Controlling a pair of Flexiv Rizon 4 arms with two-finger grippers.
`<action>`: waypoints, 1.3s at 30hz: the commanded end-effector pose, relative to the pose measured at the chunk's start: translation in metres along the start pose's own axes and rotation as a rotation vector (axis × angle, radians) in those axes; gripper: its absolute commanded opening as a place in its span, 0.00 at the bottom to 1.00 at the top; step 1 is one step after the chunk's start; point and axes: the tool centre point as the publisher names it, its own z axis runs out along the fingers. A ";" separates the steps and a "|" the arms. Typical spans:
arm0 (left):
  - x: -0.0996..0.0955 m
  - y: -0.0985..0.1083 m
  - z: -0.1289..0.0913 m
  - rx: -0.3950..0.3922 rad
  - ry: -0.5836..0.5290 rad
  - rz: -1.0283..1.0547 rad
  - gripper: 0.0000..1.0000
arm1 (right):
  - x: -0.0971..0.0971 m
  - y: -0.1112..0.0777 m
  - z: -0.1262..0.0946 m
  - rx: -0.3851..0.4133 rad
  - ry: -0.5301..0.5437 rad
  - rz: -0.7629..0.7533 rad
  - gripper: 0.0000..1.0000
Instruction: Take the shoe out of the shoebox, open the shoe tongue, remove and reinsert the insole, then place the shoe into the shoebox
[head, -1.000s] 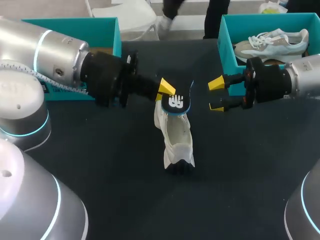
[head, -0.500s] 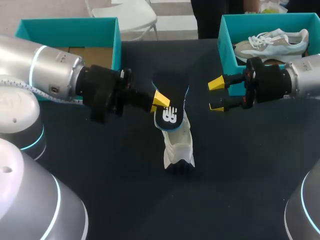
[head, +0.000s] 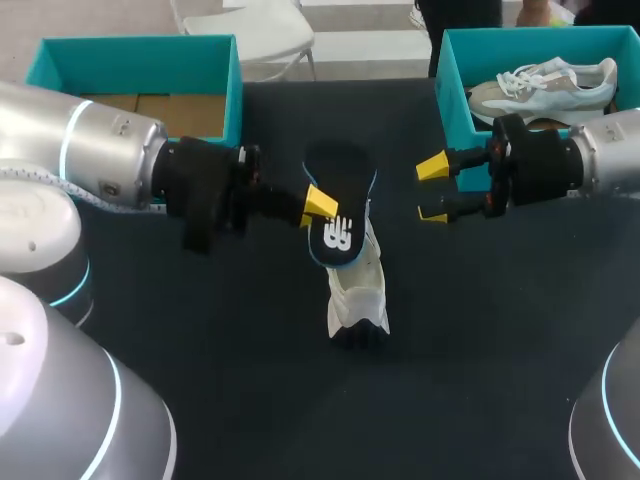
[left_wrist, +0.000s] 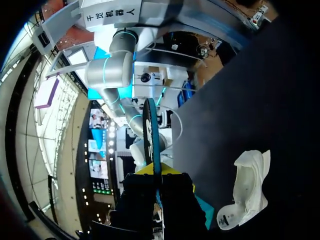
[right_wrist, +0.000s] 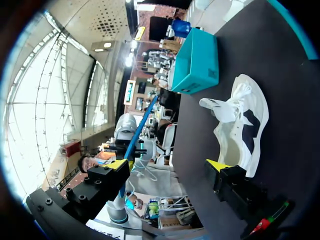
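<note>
One pale shoe (head: 545, 85) in the right shoebox (head: 452, 92); left pincer (head: 322, 203) tight on insole (head: 342, 185), right pincer (head: 432, 190) wide.

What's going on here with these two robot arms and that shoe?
The left hand is pinching a black insole with a blue edge, holding it up over the white shoe that lies on the dark table. The right hand hangs open and empty beside the right teal shoebox, which has another sneaker in it. No shoe shows in the left teal shoebox. So the insole is out of the shoe and not yet back in.
</note>
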 end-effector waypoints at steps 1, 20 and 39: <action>0.011 -0.006 0.005 -0.009 -0.022 0.051 0.00 | -0.001 0.006 0.007 -0.002 0.010 0.007 1.00; 0.033 0.002 0.050 -0.054 0.042 0.213 0.00 | 0.007 0.010 0.042 -0.004 0.054 -0.003 0.76; 0.051 0.027 0.071 -0.070 0.092 0.238 0.00 | 0.016 0.005 0.047 -0.007 0.057 -0.010 0.17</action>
